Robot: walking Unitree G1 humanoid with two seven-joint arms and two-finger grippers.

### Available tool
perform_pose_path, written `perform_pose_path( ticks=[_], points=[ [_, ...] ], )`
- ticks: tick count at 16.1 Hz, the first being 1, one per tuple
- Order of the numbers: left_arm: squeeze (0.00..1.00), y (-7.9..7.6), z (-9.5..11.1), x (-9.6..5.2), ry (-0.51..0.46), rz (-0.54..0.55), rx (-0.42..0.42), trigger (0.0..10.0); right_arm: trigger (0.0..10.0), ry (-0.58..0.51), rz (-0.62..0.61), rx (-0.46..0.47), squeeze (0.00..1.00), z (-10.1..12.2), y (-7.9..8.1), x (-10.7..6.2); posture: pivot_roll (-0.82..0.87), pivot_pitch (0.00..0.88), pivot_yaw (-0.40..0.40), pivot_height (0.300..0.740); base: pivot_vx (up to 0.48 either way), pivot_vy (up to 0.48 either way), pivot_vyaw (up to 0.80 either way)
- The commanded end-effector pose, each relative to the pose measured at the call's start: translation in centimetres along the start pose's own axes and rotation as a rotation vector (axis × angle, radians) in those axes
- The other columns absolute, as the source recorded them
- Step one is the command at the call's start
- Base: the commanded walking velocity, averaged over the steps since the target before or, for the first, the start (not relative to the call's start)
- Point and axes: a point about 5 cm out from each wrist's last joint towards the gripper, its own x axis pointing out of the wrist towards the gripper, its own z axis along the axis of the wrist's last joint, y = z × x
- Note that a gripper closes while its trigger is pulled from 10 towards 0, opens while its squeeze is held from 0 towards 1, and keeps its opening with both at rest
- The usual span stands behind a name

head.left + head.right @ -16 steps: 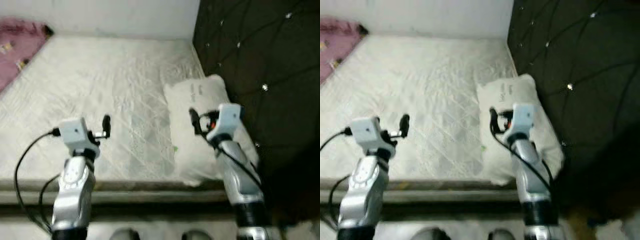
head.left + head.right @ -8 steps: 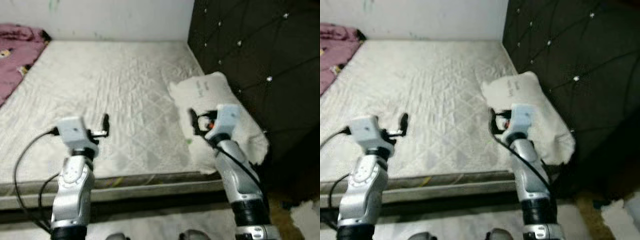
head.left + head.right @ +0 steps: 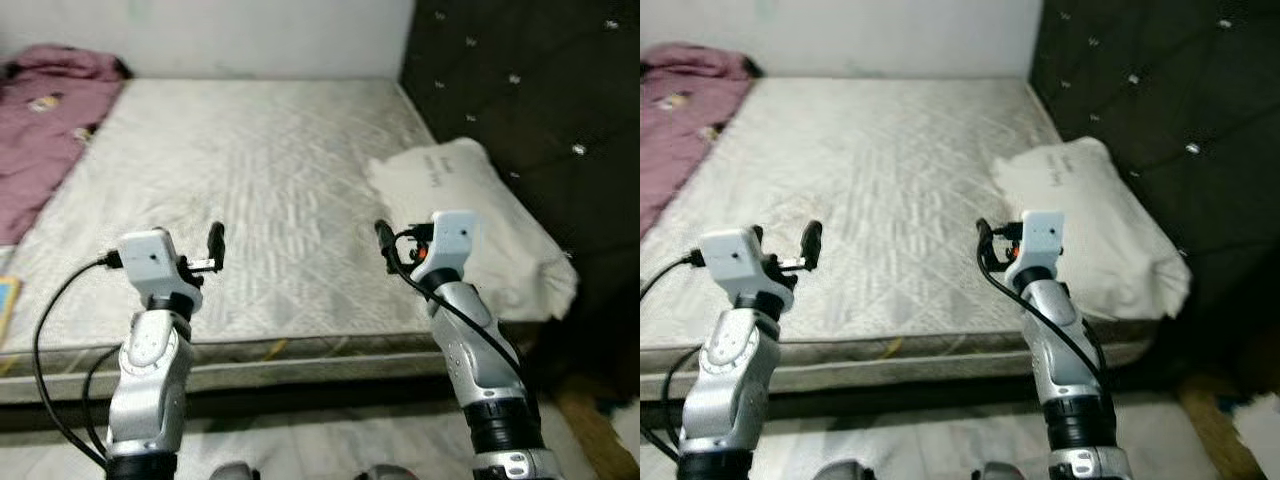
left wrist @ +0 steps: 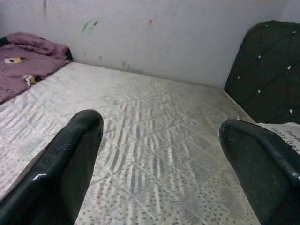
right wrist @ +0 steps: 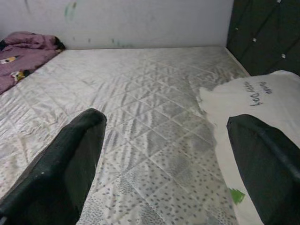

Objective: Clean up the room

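Before the robot lies a bed with a bare white quilted mattress (image 3: 270, 170), seen from one long side. Against the dark tufted headboard (image 3: 540, 90) on the robot's right rests a white pillow (image 3: 470, 225) with some dark handwriting on its top face; it lies on the mattress at the headboard end, its near corner reaching the mattress's front edge. At the far left end of the bed a purple blanket (image 3: 45, 130) is bunched up, with small printed patches on it, touching the pale wall (image 3: 230, 35) behind. A bit of yellow-blue item (image 3: 5, 305) peeks in at the left frame edge beside the bed, too cut off to identify.

Left pincer (image 3: 214, 245) is held up in front of the robot over the near part of the mattress, left of centre, well apart from the blanket and pillow. In the left wrist view its two black fingers (image 4: 70, 164) stand wide apart with nothing between them, mattress and wall beyond.

Right pincer (image 3: 385, 243) is raised at about the same height, just beside the pillow's left edge in the head views, not touching it. In the right wrist view its fingers (image 5: 65, 164) are also spread wide, gripping nothing, with the pillow (image 5: 258, 98) beyond the one finger and the blanket (image 5: 23, 51) far off at the bed's other end. Black cable (image 3: 50, 330) loops from the left wrist down along the silver arm.
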Motion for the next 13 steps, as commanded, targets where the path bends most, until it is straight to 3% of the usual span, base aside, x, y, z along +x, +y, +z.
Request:
perform_pose_path(
  ticks=[1, 13],
  points=[
    [0.00, -0.55, 0.33, 0.02, -0.015, -0.033, 0.000, 10.0, 10.0, -0.017, -0.013, -0.009, 0.00, 0.55, -0.45, 0.13, -0.08, 0.000, -0.010, 0.740, 0.000, 0.000, 0.00],
    [0.00, -0.61, 0.46, 0.14, -0.021, -0.051, -0.003, 10.0, 10.0, -0.022, -0.013, -0.016, 0.00, 0.66, -0.33, 0.45, -0.07, 0.000, -0.009, 0.740, 0.353, 0.000, 0.00]
  ],
)
